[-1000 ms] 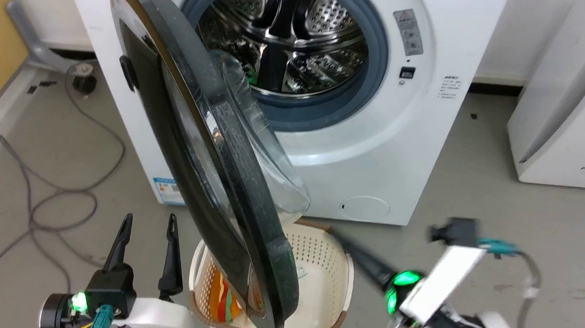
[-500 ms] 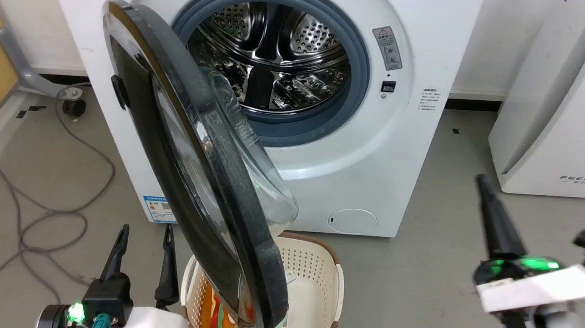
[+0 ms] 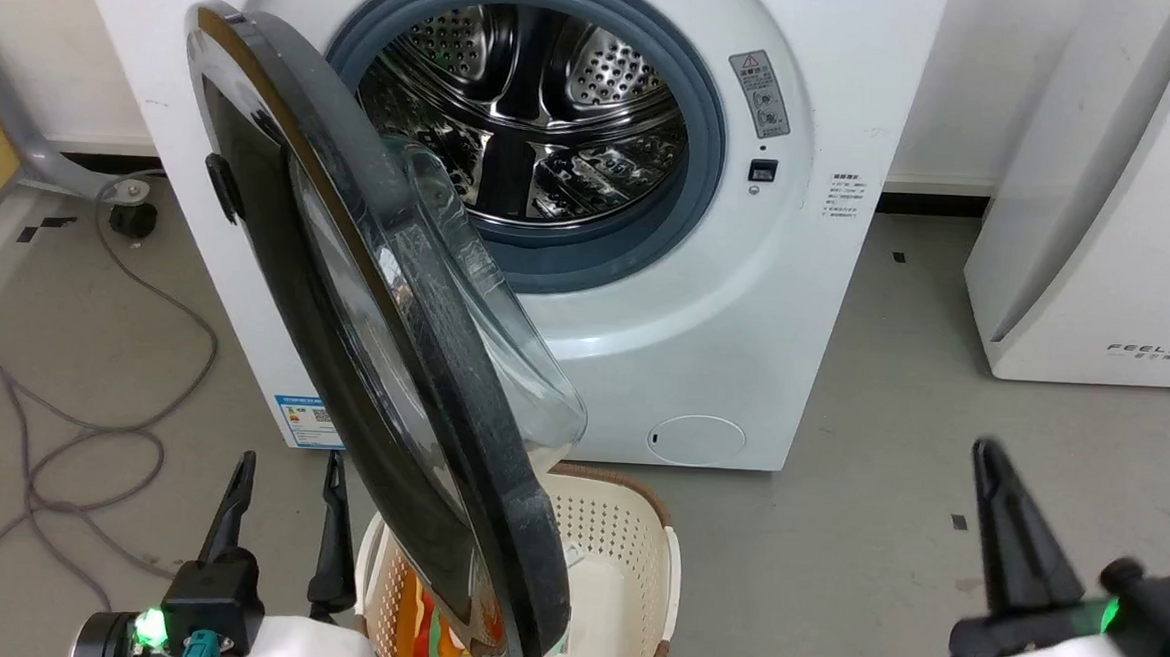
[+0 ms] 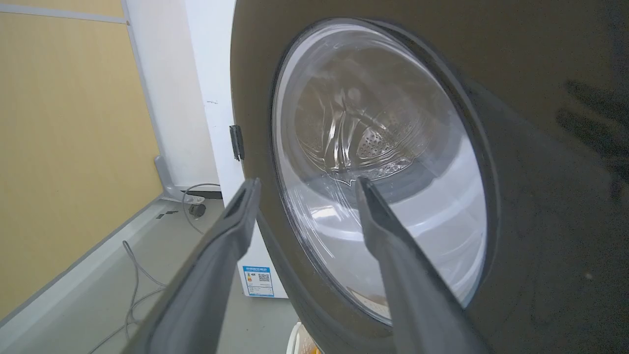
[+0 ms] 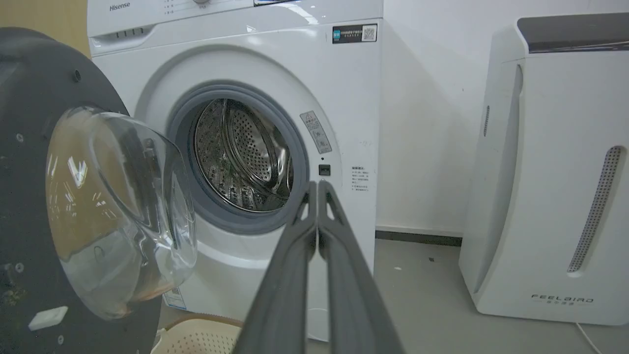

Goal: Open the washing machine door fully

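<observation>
Found the washing machine door [image 3: 384, 338] swung out from the white machine [image 3: 744, 357] on its left-side hinge, nearly edge-on in the head view, with the steel drum [image 3: 527, 95] exposed behind it. Noted its lower rim above a cream basket [image 3: 669, 573] on the floor. Saw the left hand [image 3: 291, 461] spread open, holding nothing, near the door's black outer face. Saw the right hand [image 3: 987, 458] pressed closed on nothing, well apart.

The washing machine door [image 3: 461, 402] stands out from the left side of the washing machine [image 3: 745, 327], over a laundry basket [image 3: 667, 573] on the floor before it. The left gripper [image 3: 291, 456] is left of the door and the right gripper [image 3: 987, 455] well to its right. An air purifier [image 3: 1103, 195] stands right of the machine, and a cable [image 3: 89, 433] lies to its left.
</observation>
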### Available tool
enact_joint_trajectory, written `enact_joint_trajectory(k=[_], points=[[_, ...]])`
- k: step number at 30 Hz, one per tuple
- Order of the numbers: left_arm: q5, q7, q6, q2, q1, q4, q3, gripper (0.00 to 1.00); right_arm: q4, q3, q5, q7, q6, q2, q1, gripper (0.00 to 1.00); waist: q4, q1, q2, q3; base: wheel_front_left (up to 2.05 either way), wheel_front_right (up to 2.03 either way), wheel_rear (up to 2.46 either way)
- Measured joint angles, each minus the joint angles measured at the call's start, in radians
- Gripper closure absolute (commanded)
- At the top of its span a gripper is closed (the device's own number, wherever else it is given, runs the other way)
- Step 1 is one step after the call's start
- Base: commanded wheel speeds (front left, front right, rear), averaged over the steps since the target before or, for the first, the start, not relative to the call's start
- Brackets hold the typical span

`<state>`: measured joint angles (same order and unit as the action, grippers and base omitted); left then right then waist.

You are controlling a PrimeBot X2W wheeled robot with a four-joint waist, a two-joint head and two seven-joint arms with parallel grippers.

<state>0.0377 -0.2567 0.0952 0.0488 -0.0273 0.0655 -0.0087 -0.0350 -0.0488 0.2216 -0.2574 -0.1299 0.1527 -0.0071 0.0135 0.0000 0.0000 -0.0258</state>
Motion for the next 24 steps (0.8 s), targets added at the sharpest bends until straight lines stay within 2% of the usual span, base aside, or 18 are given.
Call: enact_joint_trajectory(k=[5, 6, 7, 16, 17, 18, 19, 21, 24], points=[[0.001, 0.000, 0.003, 0.000, 0.000, 0.001, -0.002, 0.00, 0.076, 0.012, -0.045, 0.000, 0.000, -0.033, 0.054, 1.00, 0.002, 0.0000, 0.0000, 0.000, 0.00, 0.00, 0.00], [0.001, 0.000, 0.003, 0.000, 0.000, 0.001, -0.001, 0.00, 0.085, 0.018, -0.044, 0.000, 0.000, -0.044, 0.063, 0.64, 0.002, 0.0000, 0.0000, -0.001, 0.00, 0.00, 0.00], [0.001, 0.000, 0.005, 0.000, 0.000, 0.001, -0.002, 0.00, 0.094, 0.020, -0.045, 0.000, 0.000, -0.050, 0.067, 0.00, 0.001, 0.0000, 0.0000, -0.001, 0.00, 0.00, 0.00], [0.001, 0.000, 0.016, 0.000, -0.006, 0.004, 0.011, 0.00, 0.107, 0.046, -0.104, 0.000, 0.000, -0.077, 0.072, 0.00, -0.005, 0.0000, 0.0000, -0.007, 0.00, 0.00, 0.00], [-0.001, 0.000, 0.017, 0.000, -0.006, 0.004, 0.012, 0.07, 0.108, 0.046, -0.109, 0.000, 0.000, -0.079, 0.072, 0.00, -0.005, 0.0000, 0.0000, -0.008, 0.00, 0.00, 0.00], [-0.002, 0.000, 0.017, 0.000, -0.006, 0.004, 0.012, 0.58, 0.109, 0.047, -0.116, 0.000, 0.000, -0.081, 0.074, 0.00, -0.004, 0.0000, 0.0000, -0.009, 0.00, 0.00, 0.00], [-0.005, 0.000, 0.017, 0.000, -0.006, 0.001, 0.012, 0.96, 0.109, 0.050, -0.127, 0.000, 0.000, -0.084, 0.077, 0.00, -0.003, 0.0000, 0.0000, -0.009, 0.00, 0.00, 0.00], [-0.008, 0.000, 0.016, 0.000, -0.005, -0.014, 0.013, 1.00, 0.109, 0.055, -0.138, 0.000, 0.000, -0.088, 0.082, 0.00, -0.001, 0.0000, 0.0000, -0.011, 0.00, 0.00, 0.00], [-0.011, 0.000, 0.016, 0.005, 0.013, -0.062, 0.024, 1.00, 0.105, 0.067, -0.145, 0.000, 0.000, -0.091, 0.082, 0.00, 0.005, 0.0000, 0.0000, -0.012, 0.00, 0.00, 0.00]])
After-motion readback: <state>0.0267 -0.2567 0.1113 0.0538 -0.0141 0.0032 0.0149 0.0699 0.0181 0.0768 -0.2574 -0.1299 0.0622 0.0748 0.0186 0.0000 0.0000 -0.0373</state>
